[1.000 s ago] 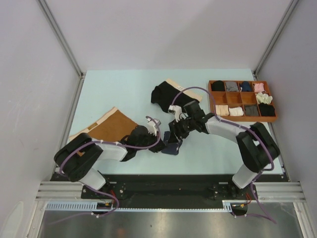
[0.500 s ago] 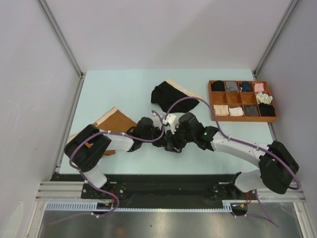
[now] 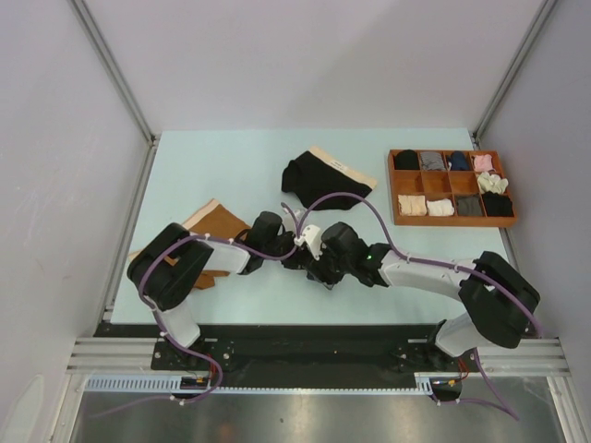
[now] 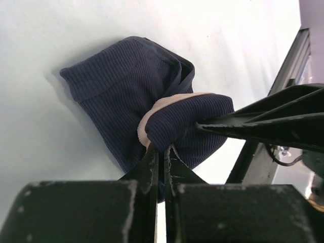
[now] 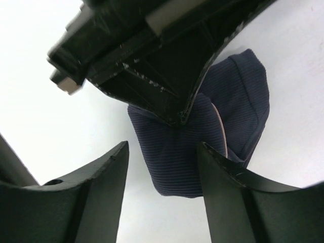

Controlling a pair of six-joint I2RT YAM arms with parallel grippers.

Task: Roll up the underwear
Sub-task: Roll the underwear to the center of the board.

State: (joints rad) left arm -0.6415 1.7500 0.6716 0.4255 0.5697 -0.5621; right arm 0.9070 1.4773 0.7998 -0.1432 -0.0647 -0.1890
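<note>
The pale desk (image 3: 222,166) carries everything, and the work is kept at its near edge, where both arms can reach one garment together. At the far right stands a wooden tray (image 3: 457,221), one only, its compartments filled with small rolled pieces. We count about nine of them, though they are too small from above to be sure. We judge it the place for finished rolls.

We count three pairs of underwear. The black briefs (image 3: 314,180) lie flat at the far middle and the rust-brown briefs (image 3: 220,229) lie flat at the left, partly under the left arm. Both are unrolled and well apart from the work, seemingly waiting their turn. The navy briefs (image 4: 111,96) are bunched on the desk between the two arms, with a fold turned over so that the beige waistband edge shows.

There are two grippers. The left gripper (image 4: 161,152) is pinched closed on that turned fold, probably to keep it from springing back. The right gripper (image 5: 163,147) stands open, one finger either side of the navy bundle, placed to take over or tighten the roll.
</note>
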